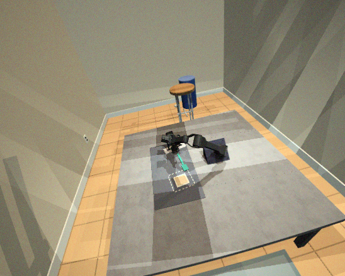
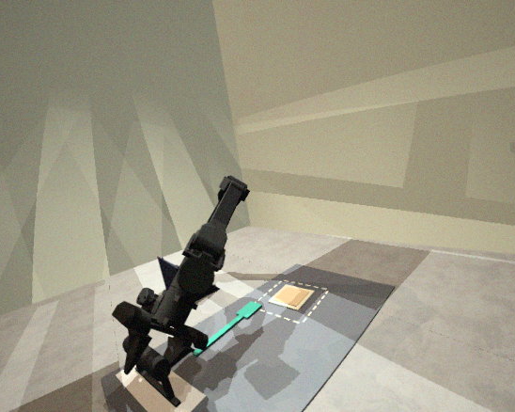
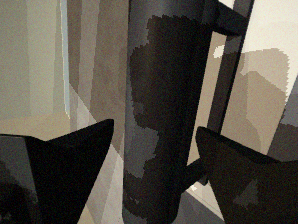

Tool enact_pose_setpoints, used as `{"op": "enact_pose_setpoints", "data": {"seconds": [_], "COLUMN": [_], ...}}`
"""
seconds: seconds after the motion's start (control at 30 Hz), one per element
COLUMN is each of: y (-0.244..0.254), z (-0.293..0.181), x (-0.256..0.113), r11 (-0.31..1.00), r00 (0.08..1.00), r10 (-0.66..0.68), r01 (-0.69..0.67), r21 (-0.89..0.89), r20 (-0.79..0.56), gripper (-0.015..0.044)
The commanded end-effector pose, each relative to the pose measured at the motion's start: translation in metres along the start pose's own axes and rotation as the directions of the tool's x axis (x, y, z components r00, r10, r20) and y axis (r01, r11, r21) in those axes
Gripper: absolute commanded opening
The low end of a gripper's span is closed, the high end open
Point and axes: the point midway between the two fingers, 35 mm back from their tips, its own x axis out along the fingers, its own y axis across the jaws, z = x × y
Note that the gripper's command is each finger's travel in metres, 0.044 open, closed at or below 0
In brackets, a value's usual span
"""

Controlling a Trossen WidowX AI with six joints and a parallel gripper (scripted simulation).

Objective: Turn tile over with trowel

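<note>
The tile (image 1: 181, 180) (image 2: 291, 296) lies flat inside the dashed outline (image 1: 174, 191) (image 2: 299, 322), a plain tan face with a pale rim up; its underside is hidden. A separate teal tool is low over or on the mat, with its blade beside the outline and off the tile. The trowel has a pale flat blade, at the gripper and well away from the outline. Its thick black handle (image 3: 157, 90) stands between my fingers in the wrist view. My gripper (image 1: 175, 149) (image 2: 151, 364) (image 3: 155, 128) is open around the handle, with a gap visible at the left finger. Contact at the right finger is hard to tell.
The mat (image 1: 165, 201) (image 2: 331, 343) lies on the grey table (image 1: 240, 205). The trowel's pale flat blade (image 2: 190, 394) lies under the handle and gripper. A dark square plate (image 1: 209, 157) is by the arm's base. A stool (image 1: 182, 89) and a blue drum (image 1: 191, 101) stand beyond the table.
</note>
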Motion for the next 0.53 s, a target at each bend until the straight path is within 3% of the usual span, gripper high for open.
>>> {"op": "enact_pose_setpoints", "data": {"seconds": [0.0, 0.13, 0.3, 0.5], "y": [0.003, 0.002, 0.003, 0.048], "z": [-0.003, -0.002, -0.001, 0.037], "x": [-0.024, -0.050, -0.057, -0.134], "r11": [1.000, 1.000, 1.000, 1.000], "r00": [1.000, 1.000, 1.000, 1.000], "r10": [0.009, 0.007, 0.007, 0.012], "r01": [-0.009, -0.007, -0.007, -0.012], "r21": [0.003, 0.000, 0.000, -0.001], "r20": [-0.009, -0.010, -0.010, -0.011], "gripper": [0.0300, 0.0300, 0.0300, 0.0300]}}
